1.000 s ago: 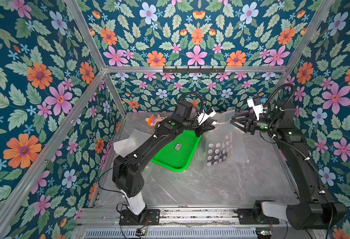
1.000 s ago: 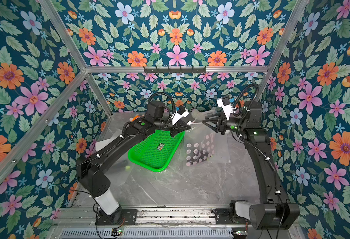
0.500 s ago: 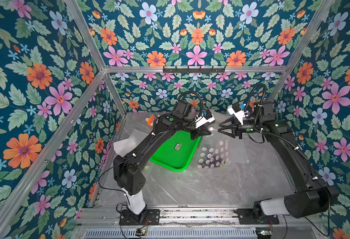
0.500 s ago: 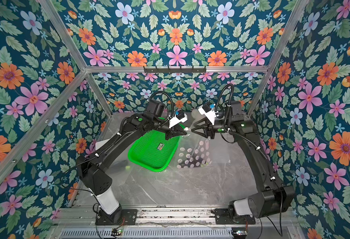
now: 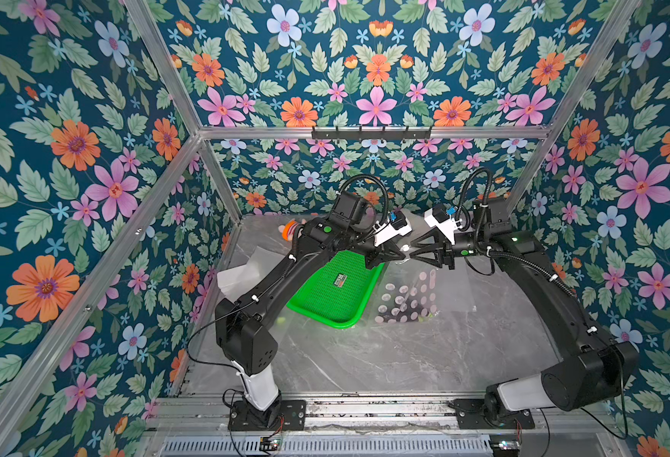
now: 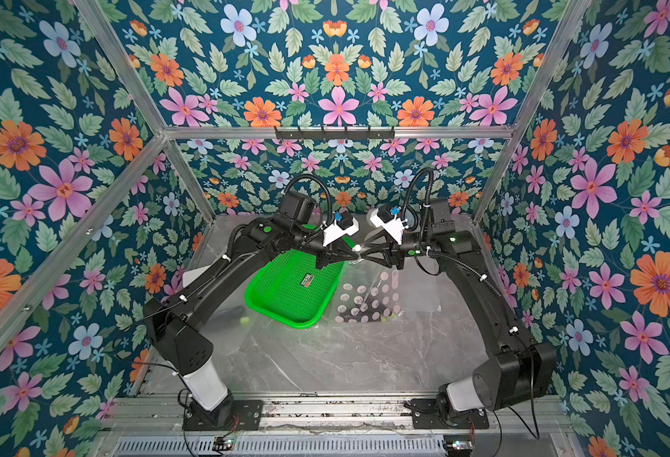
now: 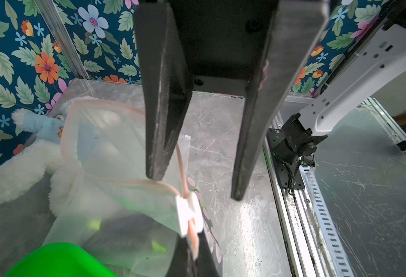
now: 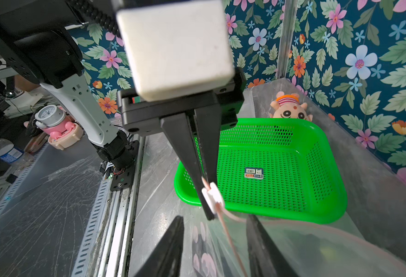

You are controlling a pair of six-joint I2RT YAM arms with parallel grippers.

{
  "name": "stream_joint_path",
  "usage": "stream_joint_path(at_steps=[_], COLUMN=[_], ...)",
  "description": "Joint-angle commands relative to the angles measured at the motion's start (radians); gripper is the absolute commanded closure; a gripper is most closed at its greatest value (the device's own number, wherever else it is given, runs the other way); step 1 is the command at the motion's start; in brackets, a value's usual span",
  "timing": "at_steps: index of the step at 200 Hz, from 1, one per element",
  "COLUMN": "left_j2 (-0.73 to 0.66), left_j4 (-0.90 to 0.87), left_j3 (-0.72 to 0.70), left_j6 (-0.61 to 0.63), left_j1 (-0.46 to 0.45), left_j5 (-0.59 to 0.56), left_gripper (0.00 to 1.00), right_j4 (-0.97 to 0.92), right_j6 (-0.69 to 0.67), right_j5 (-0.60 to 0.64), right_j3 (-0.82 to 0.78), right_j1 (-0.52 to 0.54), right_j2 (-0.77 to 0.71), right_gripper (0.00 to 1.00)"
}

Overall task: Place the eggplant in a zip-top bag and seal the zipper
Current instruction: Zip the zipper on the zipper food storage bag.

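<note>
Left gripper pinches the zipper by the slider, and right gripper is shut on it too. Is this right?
No: the right gripper is open, straddling the zipper, as the right wrist view shows. The left gripper does pinch it by the slider.

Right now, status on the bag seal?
Left hand shut on the zipper end by the slider. Right hand open, straddling the zipper. Zip-top bag mouth agape, dark shape inside. Green basket close alongside.

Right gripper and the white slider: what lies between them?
Only a short stretch of the pink zipper, running from the slider into the open right gripper; the right wrist view shows it.
</note>
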Motion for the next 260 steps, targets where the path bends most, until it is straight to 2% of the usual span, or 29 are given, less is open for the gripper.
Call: stream_joint_path(at_steps=[1, 74, 145, 168, 260], left_j2=[-0.001, -0.010, -0.010, -0.011, 0.004], left_j4=[0.010, 0.011, -0.008, -0.017, -0.046], left_j3=[-0.001, -0.022, -0.019, -0.015, 0.004], left_j6=[0.000, -0.014, -0.012, -0.011, -0.008], left_j1=[-0.002, -0.009, -0.014, -0.016, -0.017], left_j5=[0.016, 0.006, -0.002, -0.006, -0.014], left_gripper=[1.00, 1.00, 1.00, 1.00, 1.00], right_j4=[0.067, 0.180, 0.087, 0.034, 0.020], right_j6=[-0.030, -0.007, -0.065, -0.083, -0.081], right_j5=[-0.013, -0.003, -0.017, -0.029, -0.047], right_j3=[-0.015, -0.047, -0.026, -0.009, -0.018], right_j1=[0.012, 0.031, 0.031, 0.032, 0.031], right_j2=[0.004, 0.000, 0.002, 0.015, 0.007], right_gripper=[0.56, 0.56, 0.54, 0.58, 0.81])
